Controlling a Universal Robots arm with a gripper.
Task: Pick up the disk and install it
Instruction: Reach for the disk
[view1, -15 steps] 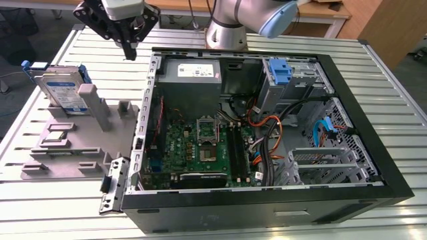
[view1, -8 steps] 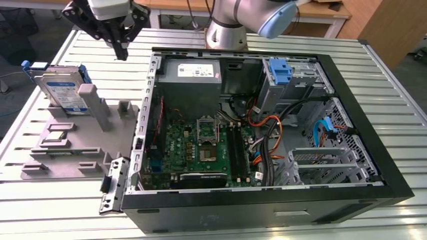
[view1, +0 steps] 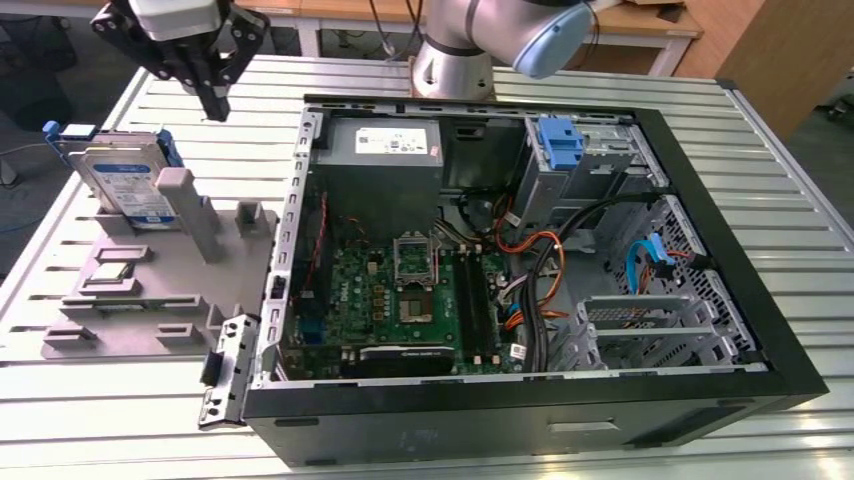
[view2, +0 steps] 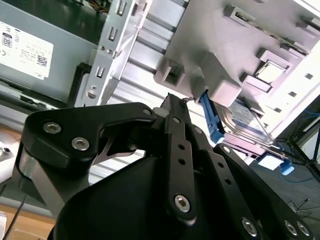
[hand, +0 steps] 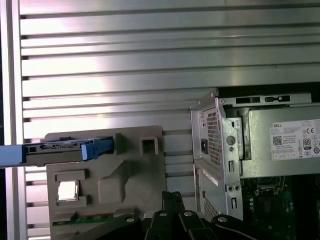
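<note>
The disk (view1: 124, 183) is a silver drive with a blue-and-white label and blue side rails. It stands on edge, leaning in a slot at the back of a grey holder (view1: 147, 290) on the exterior view's left. My gripper (view1: 214, 108) hangs above the table behind the holder, a little to the exterior view's right of the disk and clear of it. Its black fingers are shut together with nothing between them. In the first wrist view the disk (hand: 55, 152) shows edge-on beyond the gripper (hand: 172, 196). In the second wrist view the gripper (view2: 172, 100) points to the left of the disk's blue rail (view2: 211, 119).
An open computer case (view1: 747, 300) lies on the slatted metal table (view1: 134, 420), its motherboard (view1: 407, 300) exposed. A grey power supply (view1: 387, 145) sits at its back, a blue latch (view1: 561, 150) beside it. The arm's base (view1: 454, 60) stands behind the case. The holder carries small parts.
</note>
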